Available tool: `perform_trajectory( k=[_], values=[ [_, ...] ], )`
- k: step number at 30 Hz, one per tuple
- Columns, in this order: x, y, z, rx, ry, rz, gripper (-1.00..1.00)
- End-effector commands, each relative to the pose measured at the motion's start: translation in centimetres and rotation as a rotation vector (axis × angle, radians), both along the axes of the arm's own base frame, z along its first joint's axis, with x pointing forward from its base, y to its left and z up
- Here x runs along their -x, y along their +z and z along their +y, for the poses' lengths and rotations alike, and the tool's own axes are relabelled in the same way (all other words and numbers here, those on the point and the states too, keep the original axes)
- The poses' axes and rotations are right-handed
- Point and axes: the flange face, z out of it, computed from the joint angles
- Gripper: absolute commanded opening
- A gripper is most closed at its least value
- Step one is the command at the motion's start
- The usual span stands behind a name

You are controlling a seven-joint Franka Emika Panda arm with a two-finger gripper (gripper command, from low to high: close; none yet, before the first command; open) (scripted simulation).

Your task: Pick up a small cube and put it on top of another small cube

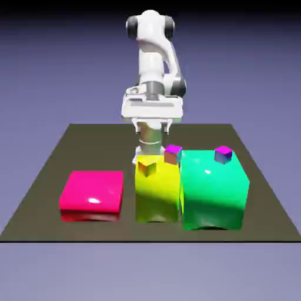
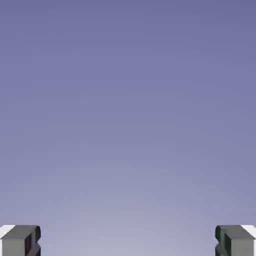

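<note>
On the dark table [image 1: 41, 194] stand a flat pink block [image 1: 92, 194], then a yellow block [image 1: 157, 197] topped by a small orange cube [image 1: 147, 168]. A magenta-topped small cube [image 1: 173, 154] sits at its far right corner. A purple-blue small cube [image 1: 223, 154] rests on the green block [image 1: 213, 191]. No cyan cube shows. The gripper [image 2: 128, 241] gapes wide, holding nothing.

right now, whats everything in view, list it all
pink flat block: 1, magenta-pink, on the table at the exterior view's left
yellow block: 1, yellow, middle
green block: 1, green, the exterior view's right
orange-yellow small cube: 1, atop the yellow block
magenta-topped orange small cube: 1, at the yellow block's back right corner
purple-blue small cube: 1, atop the green block
table: 1, dark olive
end effector: 1, grey fingertips wide apart, nothing between
</note>
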Motion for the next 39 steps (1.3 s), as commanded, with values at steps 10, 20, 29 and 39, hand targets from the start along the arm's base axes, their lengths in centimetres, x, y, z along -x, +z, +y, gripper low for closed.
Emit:
perform_trajectory(
  k=[10,20,29,39],
  values=[
    [3.9,-8.3,-18.4,0.086,-0.053,0.54,0.0],
    [12.0,-22.4,-17.3,-0.453,-0.069,1.11,0.0],
    [18.6,-29.2,-9.9,-1.0,-0.222,1.494,0.0],
    [23.2,-31.7,-3.7,-1.579,-0.524,1.662,0.0]
  ],
)
